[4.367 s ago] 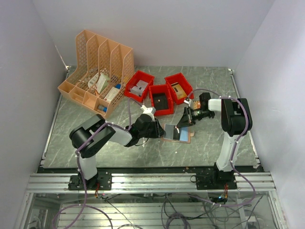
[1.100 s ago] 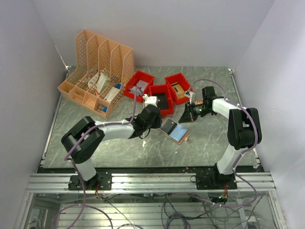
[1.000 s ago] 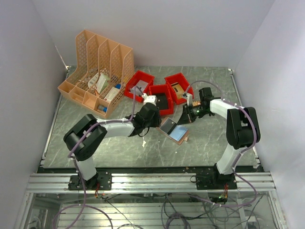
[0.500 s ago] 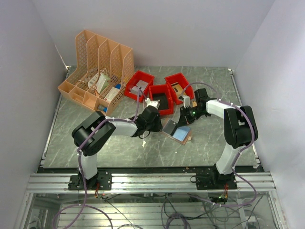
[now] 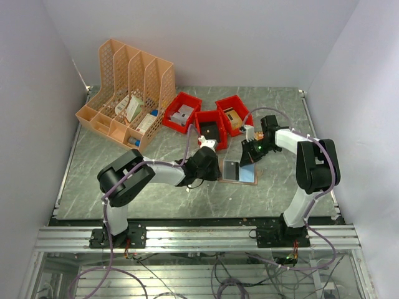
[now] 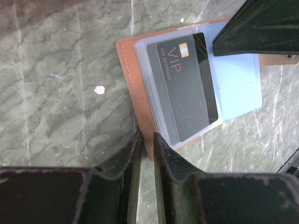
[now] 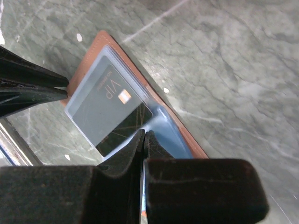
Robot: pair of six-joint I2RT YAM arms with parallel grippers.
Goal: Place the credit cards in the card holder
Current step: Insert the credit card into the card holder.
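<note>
A: On the surface (image 5: 124, 149), what has the left claw (image 6: 145, 139)?
B: Nearly closed, it nips the open card holder (image 6: 133, 84) by its left cover edge. Looks soft, light, floppy; that stitched edge suits.
A: And the right claw (image 7: 144, 136)?
B: Closed, empty, tips pressing its pale blue panel (image 6: 238, 88).

Marble table (image 5: 283, 106): card holder (image 5: 240, 172), 3 bins (image 5: 198, 128), rack (image 5: 128, 93)

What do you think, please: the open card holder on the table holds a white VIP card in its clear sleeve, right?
Not white: the left wrist view shows the VIP card is black. The open card holder on the table does hold it in its clear sleeve.
</note>
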